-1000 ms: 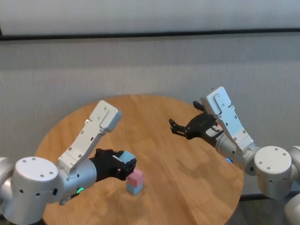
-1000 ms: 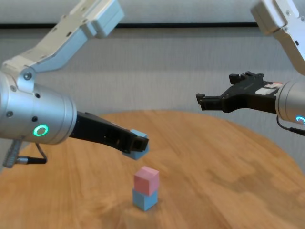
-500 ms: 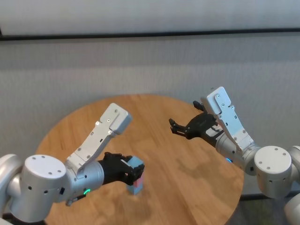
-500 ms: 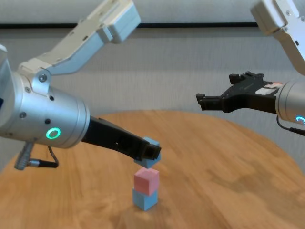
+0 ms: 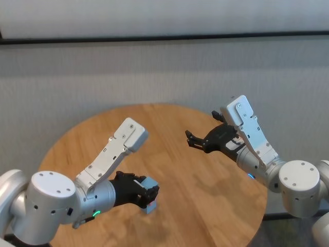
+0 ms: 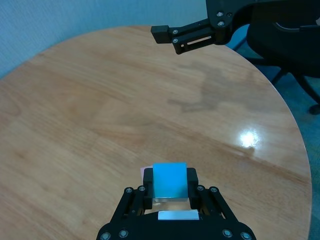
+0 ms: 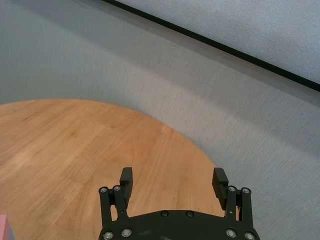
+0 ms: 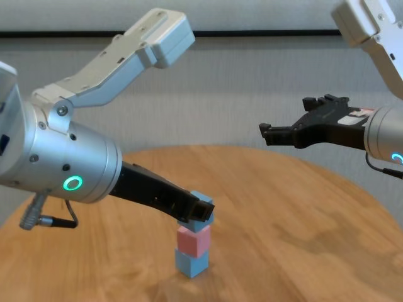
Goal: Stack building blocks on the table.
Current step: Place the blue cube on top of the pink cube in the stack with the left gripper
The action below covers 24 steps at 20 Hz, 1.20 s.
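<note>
Stacking is nearly complete: pink block (image 8: pixel 193 240) rests on a blue block (image 8: pixel 191 262) on the worktop (image 8: pixel 302 214). Left pincer (image 8: pixel 200 211) grips the second blue block (image 8: pixel 201 206) at the pink block's top, release pending; right pincer (image 8: pixel 274 134) hangs open, idle.

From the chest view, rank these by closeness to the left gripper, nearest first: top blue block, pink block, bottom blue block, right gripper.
1. Top blue block: gripped by the left gripper.
2. Pink block: directly beneath.
3. Bottom blue block: base of the stack, on the table.
4. Right gripper: open, raised far to the right.

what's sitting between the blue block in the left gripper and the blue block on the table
The pink block, seen in the chest view, between the held blue block and the bottom blue block.
</note>
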Tool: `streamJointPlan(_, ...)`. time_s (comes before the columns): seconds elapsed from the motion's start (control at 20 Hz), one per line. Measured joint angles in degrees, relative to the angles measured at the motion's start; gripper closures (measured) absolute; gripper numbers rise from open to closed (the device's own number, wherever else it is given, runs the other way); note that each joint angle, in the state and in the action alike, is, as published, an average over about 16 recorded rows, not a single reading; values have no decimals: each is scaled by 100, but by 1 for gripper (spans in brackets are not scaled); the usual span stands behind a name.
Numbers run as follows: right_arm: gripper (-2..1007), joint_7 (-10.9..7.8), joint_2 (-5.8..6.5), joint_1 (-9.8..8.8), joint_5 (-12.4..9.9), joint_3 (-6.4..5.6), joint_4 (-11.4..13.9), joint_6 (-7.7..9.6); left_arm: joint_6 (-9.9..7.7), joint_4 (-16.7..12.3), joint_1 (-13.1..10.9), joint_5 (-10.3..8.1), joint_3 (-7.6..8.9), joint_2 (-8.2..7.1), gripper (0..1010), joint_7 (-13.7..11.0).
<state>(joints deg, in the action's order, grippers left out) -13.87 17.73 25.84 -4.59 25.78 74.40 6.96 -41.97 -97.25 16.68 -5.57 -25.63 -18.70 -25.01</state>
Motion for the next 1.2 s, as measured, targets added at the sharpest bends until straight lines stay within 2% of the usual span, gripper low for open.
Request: streamJointPlan(1.2,4,0,0,0,0,0,0,0,-18,30,20,125,0,1,606,-45)
